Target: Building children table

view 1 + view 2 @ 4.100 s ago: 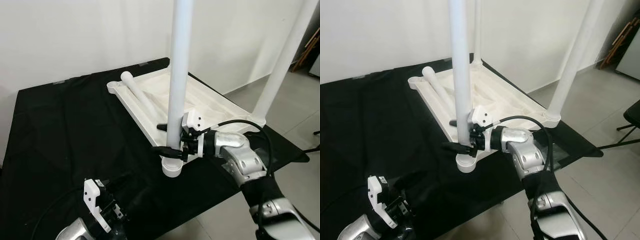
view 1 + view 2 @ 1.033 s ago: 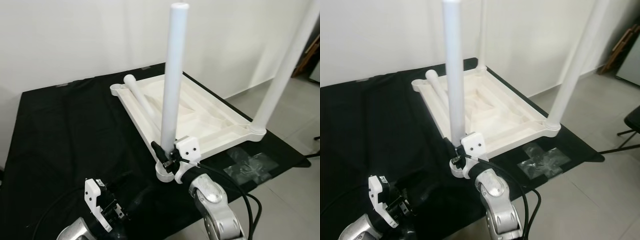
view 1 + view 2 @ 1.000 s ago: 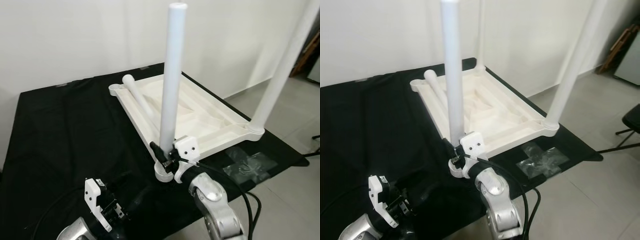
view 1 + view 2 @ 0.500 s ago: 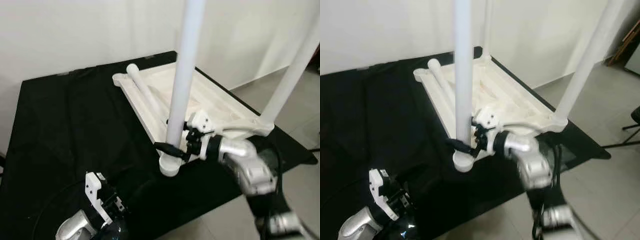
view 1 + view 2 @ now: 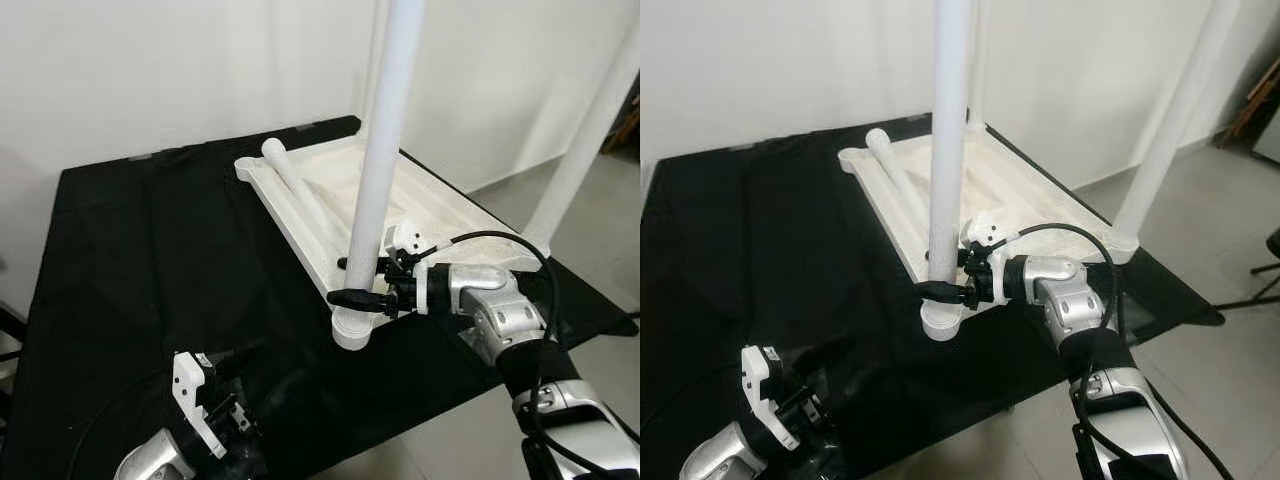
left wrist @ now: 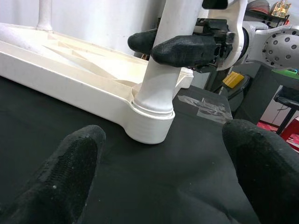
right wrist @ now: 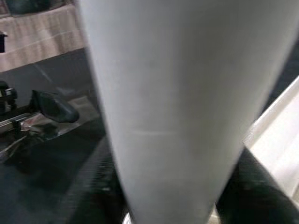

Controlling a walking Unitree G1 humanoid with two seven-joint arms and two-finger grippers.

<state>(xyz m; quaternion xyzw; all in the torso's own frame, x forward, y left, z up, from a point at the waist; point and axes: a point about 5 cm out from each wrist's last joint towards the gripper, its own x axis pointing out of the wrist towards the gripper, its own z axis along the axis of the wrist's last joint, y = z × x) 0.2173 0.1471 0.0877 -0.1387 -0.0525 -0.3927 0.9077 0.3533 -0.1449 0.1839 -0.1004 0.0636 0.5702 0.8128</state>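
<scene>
A white tabletop (image 5: 445, 205) lies upside down on a black cloth. A near leg (image 5: 383, 160) stands upright in its corner socket (image 5: 352, 332). My right gripper (image 5: 342, 281) is shut on this leg just above the socket, one finger on each side; the right wrist view has the leg (image 7: 163, 102) between its fingers. A loose leg (image 5: 298, 192) lies along the tabletop's left rim. Two more legs stand upright, one at the right corner (image 5: 588, 135) and one at the back (image 5: 978, 60). My left gripper (image 6: 159, 168) hangs low and open near the cloth, facing the socket (image 6: 149, 123).
The black cloth (image 5: 150, 260) covers a low platform against a white wall. Its front and right edges drop to a tiled floor (image 5: 1230, 380). The cloth to the left of the tabletop is bare.
The view has shifted. My right forearm has swung from below the leg out to the right, while its gripper stays shut at the base of the near leg. The left gripper has not moved.
</scene>
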